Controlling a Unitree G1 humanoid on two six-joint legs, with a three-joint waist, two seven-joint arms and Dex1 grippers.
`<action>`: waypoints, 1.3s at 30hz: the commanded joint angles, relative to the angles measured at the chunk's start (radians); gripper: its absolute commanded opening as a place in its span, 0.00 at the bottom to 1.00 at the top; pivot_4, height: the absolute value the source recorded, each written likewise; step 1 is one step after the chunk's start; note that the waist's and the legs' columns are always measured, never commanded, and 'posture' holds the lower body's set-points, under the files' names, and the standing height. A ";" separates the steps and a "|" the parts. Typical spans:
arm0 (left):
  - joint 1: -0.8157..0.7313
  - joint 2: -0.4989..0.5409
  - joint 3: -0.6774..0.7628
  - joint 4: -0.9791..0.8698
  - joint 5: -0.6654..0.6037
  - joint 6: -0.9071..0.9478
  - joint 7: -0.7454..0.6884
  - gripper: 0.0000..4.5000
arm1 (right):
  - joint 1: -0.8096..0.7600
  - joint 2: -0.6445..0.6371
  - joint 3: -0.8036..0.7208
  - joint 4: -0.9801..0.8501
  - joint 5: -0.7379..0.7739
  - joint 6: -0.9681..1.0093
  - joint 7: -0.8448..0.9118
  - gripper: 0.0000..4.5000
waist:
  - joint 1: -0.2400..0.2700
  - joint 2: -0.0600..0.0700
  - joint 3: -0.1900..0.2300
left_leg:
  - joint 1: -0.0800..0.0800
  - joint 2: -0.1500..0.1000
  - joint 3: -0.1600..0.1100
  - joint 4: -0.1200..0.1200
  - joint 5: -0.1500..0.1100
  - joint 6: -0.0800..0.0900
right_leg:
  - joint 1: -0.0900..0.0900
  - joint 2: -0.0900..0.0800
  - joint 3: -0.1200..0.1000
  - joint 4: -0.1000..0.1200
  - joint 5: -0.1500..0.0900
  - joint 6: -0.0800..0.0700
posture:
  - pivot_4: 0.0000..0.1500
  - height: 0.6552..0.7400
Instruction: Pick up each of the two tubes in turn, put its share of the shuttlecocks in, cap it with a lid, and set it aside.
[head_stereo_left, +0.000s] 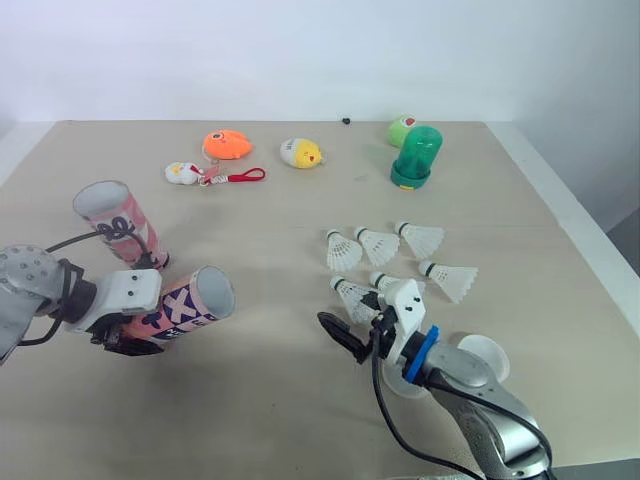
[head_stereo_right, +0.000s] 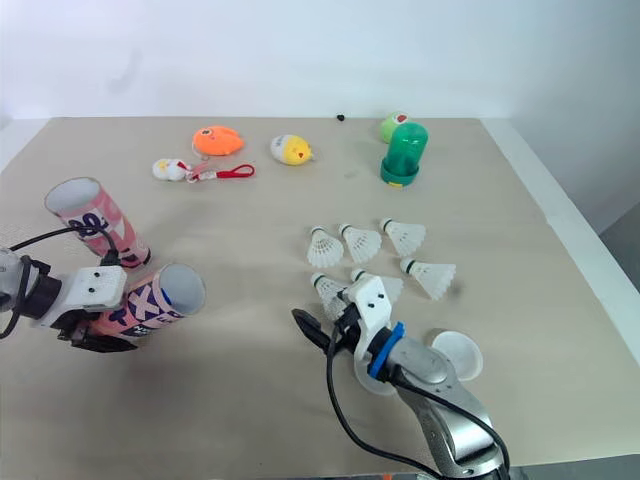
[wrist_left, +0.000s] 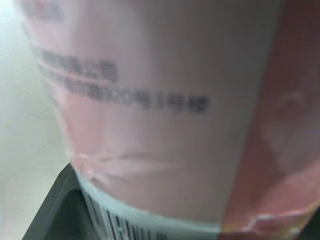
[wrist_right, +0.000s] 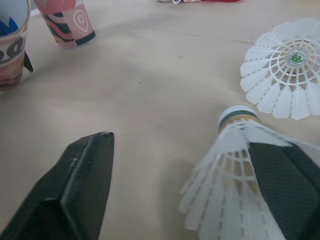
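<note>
At left of desk (head_stereo_left: 270, 420) — tube (head_stereo_left: 185, 305) was pinched in left jaws, tilted, mouth toward right. Right jaws stood spread astride nearest shuttlecock (wrist_right: 227, 160); closing lightly on the skirt seemed wisest — then cork-first into tube.

The pale table (head_stereo_left: 270, 390) carried a loose cluster of white shuttlecocks (head_stereo_left: 378, 243) right of centre. A pink tube (head_stereo_left: 118, 222) stood at the left, and what looked like a white lid (head_stereo_left: 483, 358) lay near the front right. Along the far side lay an orange toy (head_stereo_left: 227, 144), a yellow toy (head_stereo_left: 301, 153), a white charm (head_stereo_left: 184, 173) and a green dome (head_stereo_left: 416, 156).
</note>
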 joint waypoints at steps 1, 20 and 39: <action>0.023 -0.011 0.013 -0.023 -0.001 0.007 0.006 0.68 | -0.016 0.013 -0.005 0.000 0.022 -0.007 0.009 0.61 | 0.000 0.000 0.000 | 0.000 0.000 0.000 0.001 0.000 0.000 | 0.001 0.000 0.000 0.000 0.000 0.000 | 1.00 1.00; 0.055 -0.030 0.028 -0.038 0.004 0.035 0.019 0.68 | -0.524 -0.090 0.052 -0.009 0.261 0.145 0.343 0.03 | -0.001 0.005 0.001 | 0.006 0.001 0.001 0.002 0.001 0.001 | 0.005 0.002 0.001 0.001 0.004 -0.001 | 1.00 1.00; 0.066 -0.056 0.039 -0.059 0.010 0.060 0.044 0.68 | -0.675 0.078 0.185 0.189 0.123 0.065 0.384 0.49 | 0.002 0.006 0.001 | 0.006 0.001 0.001 0.003 0.002 0.001 | 0.004 0.002 0.001 0.004 0.004 -0.002 | 1.00 1.00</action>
